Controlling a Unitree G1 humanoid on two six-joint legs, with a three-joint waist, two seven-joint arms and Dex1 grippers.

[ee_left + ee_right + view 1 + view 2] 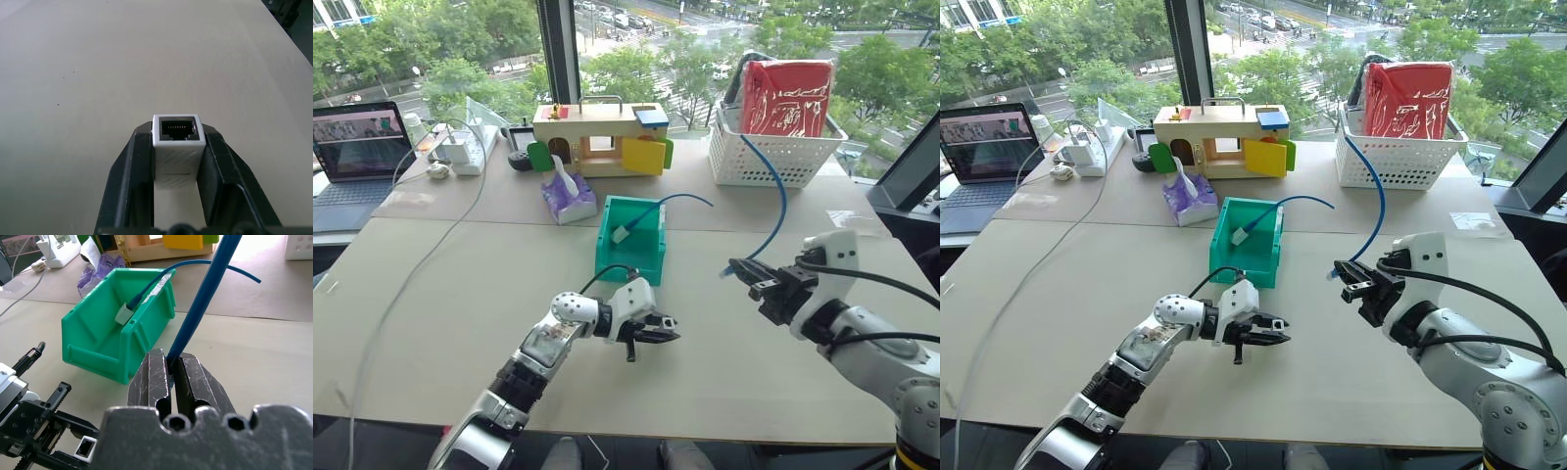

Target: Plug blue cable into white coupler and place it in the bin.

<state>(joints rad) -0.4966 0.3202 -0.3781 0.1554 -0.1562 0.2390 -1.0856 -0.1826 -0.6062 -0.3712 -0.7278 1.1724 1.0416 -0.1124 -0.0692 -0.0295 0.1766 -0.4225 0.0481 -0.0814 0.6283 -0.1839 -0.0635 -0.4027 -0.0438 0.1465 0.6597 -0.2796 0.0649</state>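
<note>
Gripping the white coupler (176, 149) between its two fingers, the left claw (651, 331) hovers low over the tabletop (440, 323), the coupler's open socket facing up. The right claw (749, 279), clenched on the blue cable (781, 201), is held above the tabletop to the right, the cable arching up behind it. Between and beyond both claws stands the bin (628, 262), already containing another blue cable plugged into a white coupler.
</note>
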